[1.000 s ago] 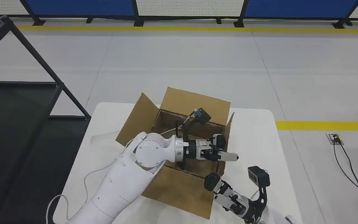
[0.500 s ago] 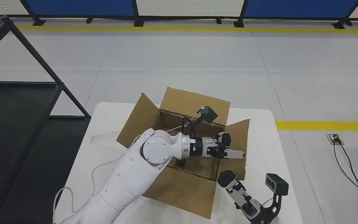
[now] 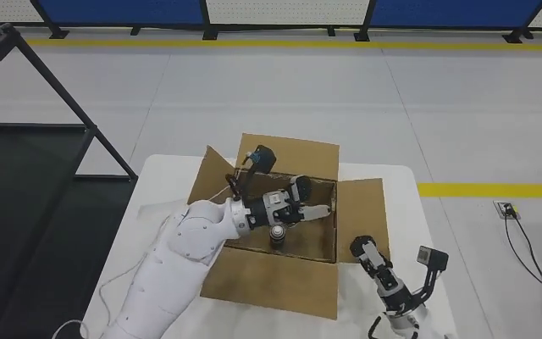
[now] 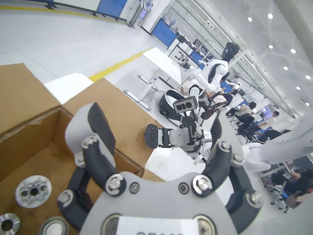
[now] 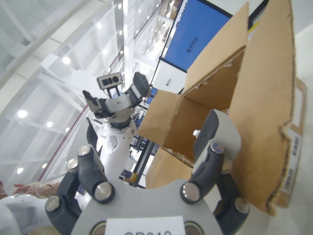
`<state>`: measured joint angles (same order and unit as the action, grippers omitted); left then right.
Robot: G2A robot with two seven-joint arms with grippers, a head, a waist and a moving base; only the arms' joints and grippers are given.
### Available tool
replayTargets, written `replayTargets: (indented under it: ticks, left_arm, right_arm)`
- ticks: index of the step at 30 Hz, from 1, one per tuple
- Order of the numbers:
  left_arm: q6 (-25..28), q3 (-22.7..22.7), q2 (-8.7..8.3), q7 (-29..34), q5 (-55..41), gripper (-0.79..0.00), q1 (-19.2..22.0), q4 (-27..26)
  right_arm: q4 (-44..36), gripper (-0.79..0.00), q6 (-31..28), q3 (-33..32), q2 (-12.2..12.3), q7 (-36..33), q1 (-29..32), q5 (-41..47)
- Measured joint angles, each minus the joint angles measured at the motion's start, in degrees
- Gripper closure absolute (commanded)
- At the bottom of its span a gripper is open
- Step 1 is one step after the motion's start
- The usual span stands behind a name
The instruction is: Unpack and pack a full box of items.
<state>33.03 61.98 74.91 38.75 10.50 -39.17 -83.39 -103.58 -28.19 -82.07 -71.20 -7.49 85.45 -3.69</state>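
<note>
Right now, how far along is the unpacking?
Done: the box has its flaps folded open. In hand: nothing. The left hand is open above the box interior, and the right hand is open beside the right flap. Left: round metal parts lie on the box floor, so unpacking looks barely begun and repacking untouched.

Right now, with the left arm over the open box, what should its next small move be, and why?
Probably draw the left gripper back toward the front left, leaving the part in the box. Its jaws stand open and empty above the box, and the part stands near them, ungrasped. The right gripper sits outside the box, open.
</note>
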Motion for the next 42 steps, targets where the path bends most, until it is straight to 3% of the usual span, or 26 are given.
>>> replayTargets:
  ticks: [10,22,29,42]
  left_arm:
    - [0.36,12.4,-3.15,-2.51,3.82,-0.785,-14.99,-13.03]
    - [2.8,19.85,-4.81,-7.65,8.26,-0.785,-26.7,-19.28]
    - [4.85,22.77,-5.41,-10.57,7.31,-0.785,-31.27,-21.09]
    - [5.81,26.15,-6.05,-16.76,10.37,-0.785,-36.37,-22.51]
  right_arm:
    - [0.91,-0.785,8.04,0.99,-0.44,1.43,-3.8,-1.39]
    - [1.38,-0.785,22.81,3.52,-1.22,4.39,-9.55,-5.93]
    - [3.45,-0.785,24.85,3.14,-1.5,3.85,-11.35,-4.06]
    - [9.83,-0.785,21.71,2.42,-1.68,-1.49,-13.94,1.29]
